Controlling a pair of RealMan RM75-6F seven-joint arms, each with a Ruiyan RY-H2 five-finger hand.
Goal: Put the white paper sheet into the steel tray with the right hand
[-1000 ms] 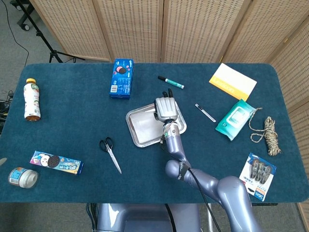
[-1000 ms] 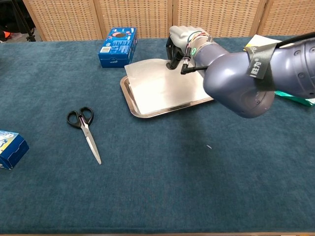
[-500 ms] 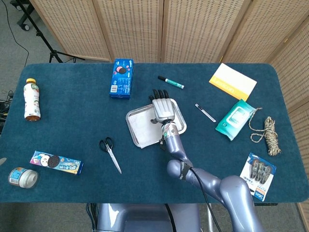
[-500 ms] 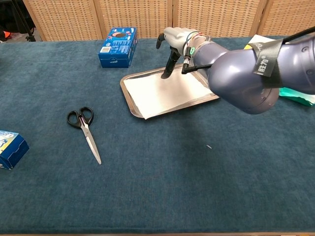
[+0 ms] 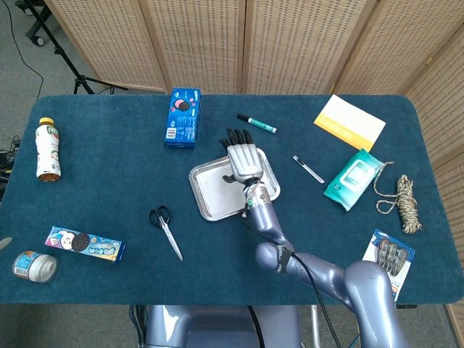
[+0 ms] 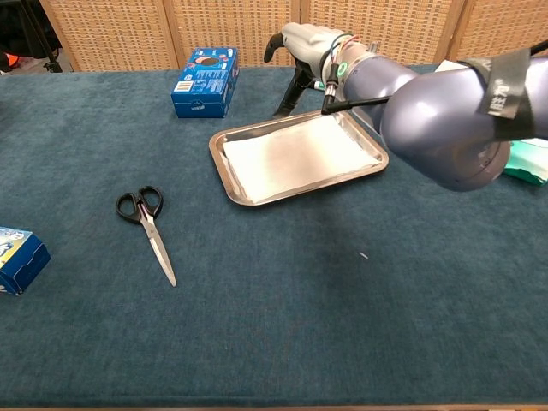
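The white paper sheet [image 6: 295, 155] lies flat inside the steel tray [image 6: 219, 160] near the middle of the blue table; from the head view the sheet [image 5: 217, 190] fills the tray [image 5: 194, 177]. My right hand [image 5: 242, 156] hovers above the tray's far edge with its fingers spread and nothing in it. In the chest view the same right hand [image 6: 301, 43] is lifted off the sheet, its dark fingertips pointing down toward the tray's back rim. My left hand does not show in either view.
Black scissors [image 6: 147, 222] lie left of the tray. A blue cookie box [image 6: 204, 80] stands behind it, and a green marker [image 5: 257, 123] lies near the hand. A pen [image 5: 308, 169], wipes pack [image 5: 352, 177], yellow booklet [image 5: 349, 122], rope [image 5: 406, 201], bottle [image 5: 48, 148] and snack packs ring the table.
The right hand let go of the sheet, spread its fingers and rose back off the tray. The sheet dropped flat and now lies wholly inside the tray.
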